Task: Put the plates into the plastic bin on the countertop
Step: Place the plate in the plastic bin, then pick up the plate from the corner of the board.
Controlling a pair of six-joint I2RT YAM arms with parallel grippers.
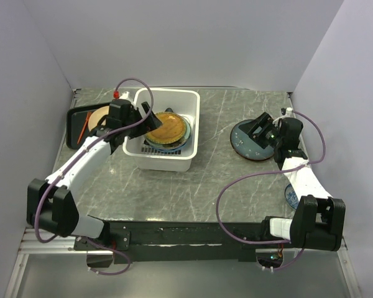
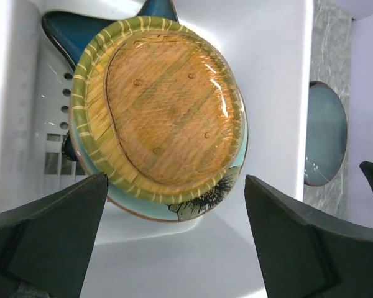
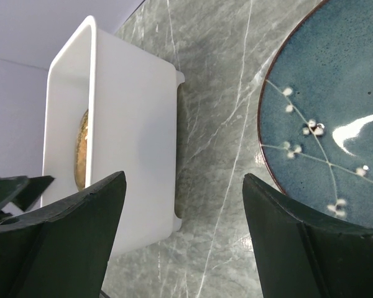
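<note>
The white plastic bin [image 1: 158, 159] stands on the countertop [image 1: 174, 192] at the back left of centre. Inside it, a yellow woven-look plate [image 1: 166, 126] [image 2: 165, 105] tops a stack, over a pale teal plate [image 2: 146, 208] and a blue star-shaped plate [image 2: 68, 34]. My left gripper [image 1: 141, 118] [image 2: 176, 186] hangs open just above the stack, holding nothing. A large dark teal plate [image 1: 244, 146] [image 3: 326, 118] lies to the right. My right gripper [image 1: 261, 129] [image 3: 184, 177] hovers open above that plate.
A flat black tray [image 1: 76, 118] at the far left holds a tan plate [image 1: 99, 116] and an orange stick [image 1: 82, 127]. A blue patterned plate [image 1: 291, 197] peeks out under my right arm near the right wall. White walls close three sides.
</note>
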